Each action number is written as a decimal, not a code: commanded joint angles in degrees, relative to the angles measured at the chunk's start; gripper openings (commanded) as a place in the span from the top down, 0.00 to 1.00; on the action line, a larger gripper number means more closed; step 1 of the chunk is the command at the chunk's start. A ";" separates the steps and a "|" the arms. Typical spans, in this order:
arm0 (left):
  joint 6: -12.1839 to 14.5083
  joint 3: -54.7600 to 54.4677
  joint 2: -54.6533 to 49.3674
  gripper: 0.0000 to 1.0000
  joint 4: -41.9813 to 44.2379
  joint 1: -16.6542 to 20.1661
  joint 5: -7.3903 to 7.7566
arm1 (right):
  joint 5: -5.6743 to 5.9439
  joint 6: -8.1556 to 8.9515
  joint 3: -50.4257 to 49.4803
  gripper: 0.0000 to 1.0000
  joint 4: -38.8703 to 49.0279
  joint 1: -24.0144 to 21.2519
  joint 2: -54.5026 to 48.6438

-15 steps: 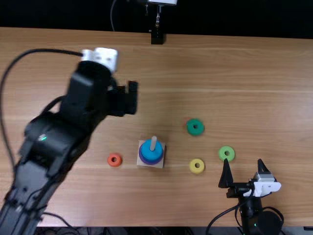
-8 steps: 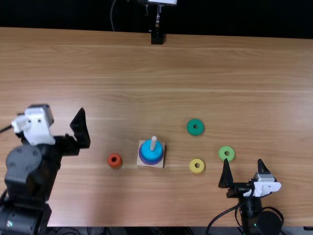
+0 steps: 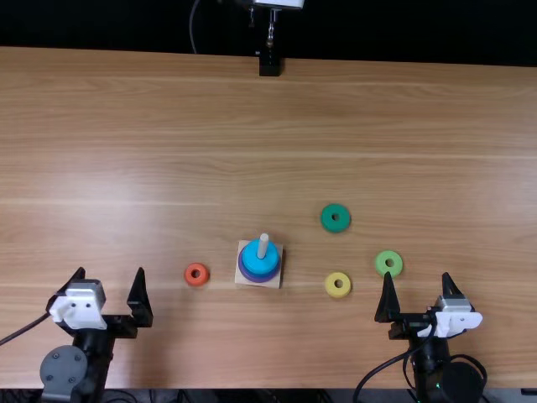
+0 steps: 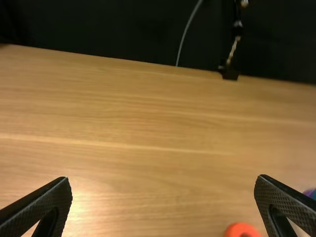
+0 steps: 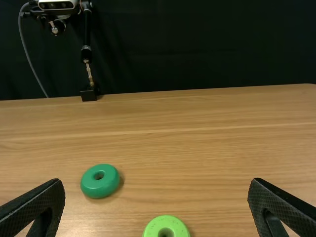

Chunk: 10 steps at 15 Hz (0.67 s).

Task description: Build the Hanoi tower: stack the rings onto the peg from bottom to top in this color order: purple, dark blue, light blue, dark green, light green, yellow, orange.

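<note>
Black, flat fingers, two pairs. Left gripper (image 3: 111, 270), lower left of the top view: fingers spread wide, nothing held. Right gripper (image 3: 417, 274), lower right: likewise parted wide, nothing between the pads. Tower: pale peg (image 3: 263, 245), upright, on a square base (image 3: 274, 284); light blue ring (image 3: 256, 257) topmost, purple rim beneath; dark blue layer between, hard to tell. Loose rings, each flat on the light brown table (image 3: 168, 126), round, with a central hole: dark green ring (image 3: 326, 217), right of centre; light green ring (image 3: 381, 258), lower and farther right; yellow ring (image 3: 331, 289), below the dark green; orange ring (image 3: 190, 274), left of the tower. Placement against fingers: tower between the two grippers, well apart from both; orange nearer the left pair, to their right; light green near the tip of the right gripper's left-hand finger; yellow left of that same finger; dark green farther up and left.
</note>
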 commanded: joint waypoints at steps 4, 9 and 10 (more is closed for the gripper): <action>11.01 -5.02 -5.81 0.00 0.51 2.71 2.14 | -0.12 0.15 -0.56 0.00 -1.11 -0.40 -0.10; 11.11 -7.75 -7.92 0.00 0.51 2.79 2.24 | -0.12 0.15 -0.56 0.00 -1.11 -0.40 -0.10; 11.11 -7.75 -7.92 0.00 0.51 2.79 2.24 | -0.12 0.15 -0.56 0.00 -1.11 -0.40 -0.10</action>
